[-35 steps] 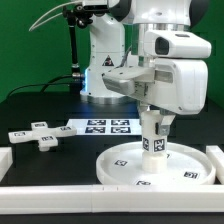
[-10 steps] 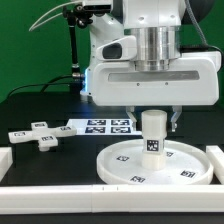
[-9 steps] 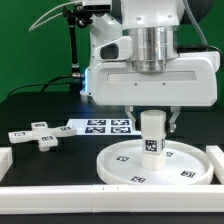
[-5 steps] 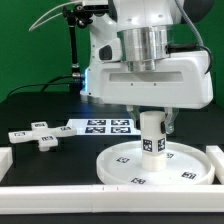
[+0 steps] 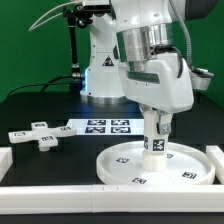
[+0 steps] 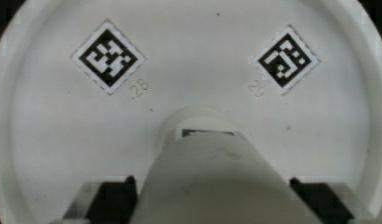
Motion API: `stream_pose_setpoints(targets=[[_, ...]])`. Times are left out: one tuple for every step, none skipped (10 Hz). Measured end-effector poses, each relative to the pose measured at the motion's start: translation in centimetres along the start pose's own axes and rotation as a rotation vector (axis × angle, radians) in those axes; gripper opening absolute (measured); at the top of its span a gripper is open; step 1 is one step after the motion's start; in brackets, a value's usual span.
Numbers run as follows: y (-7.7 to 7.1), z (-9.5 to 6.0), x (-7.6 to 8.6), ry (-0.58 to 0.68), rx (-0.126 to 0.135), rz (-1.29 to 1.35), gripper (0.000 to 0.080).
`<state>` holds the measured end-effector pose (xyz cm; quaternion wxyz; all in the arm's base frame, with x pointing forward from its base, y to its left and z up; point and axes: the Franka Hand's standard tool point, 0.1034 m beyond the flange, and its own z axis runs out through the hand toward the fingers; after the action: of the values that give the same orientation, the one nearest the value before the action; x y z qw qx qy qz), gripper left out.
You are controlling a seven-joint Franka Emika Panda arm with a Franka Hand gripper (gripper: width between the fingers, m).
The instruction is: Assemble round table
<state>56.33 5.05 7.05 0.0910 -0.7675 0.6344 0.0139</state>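
Note:
The round disc (image 5: pixel 120 170) lies flat at the front, rim up, with square tags on its face. The short thick leg (image 5: pixel 153 140) stands upright on its middle. My gripper (image 5: pixel 155 123) comes down from above and is shut on the upper part of the leg. In the wrist view the leg (image 6: pixel 209 160) fills the space between the two dark fingers (image 6: pixel 113 198), which touch its sides, with the disc (image 6: pixel 188 60) below. The small cross-shaped base (image 5: pixel 38 133) lies loose on the table at the exterior view's left.
The marker board (image 5: pixel 100 126) lies flat behind the disc. Plain white border blocks run along the front (image 5: pixel 100 200), the left (image 5: pixel 5 160) and the right (image 5: pixel 215 155). The arm's base (image 5: pixel 100 70) stands at the back.
The hand has turned about the upright leg, from square-on to the camera to angled, while staying around the leg. The disc and the cross-shaped base have not moved.

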Motion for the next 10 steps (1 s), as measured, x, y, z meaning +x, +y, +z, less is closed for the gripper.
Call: stream_pose_setpoints(targets=[[0.03, 0.04, 0.0, -0.013, 0.005, 0.085, 0.0409], [0.18, 0.03, 0.09, -0.036, 0.0, 0.183, 0.0409], [0.21, 0.05, 0.07, -0.048, 0.0, 0.279, 0.0409], [0.26, 0.15, -0.15, -0.047, -0.001, 0.365, 0.0409], [0.34, 0.19, -0.18, -0.05, -0.005, 0.417, 0.0409], [0.34, 0.2, -0.18, -0.056, -0.004, 0.456, 0.0409], [0.32, 0.19, -0.14, -0.061, -0.002, 0.524, 0.0409], [0.35, 0.2, -0.04, -0.064, -0.003, 0.565, 0.0409], [0.33, 0.2, -0.04, -0.07, -0.001, 0.61, 0.0409], [0.29, 0.18, 0.05, -0.073, 0.002, 0.659, 0.0409]])
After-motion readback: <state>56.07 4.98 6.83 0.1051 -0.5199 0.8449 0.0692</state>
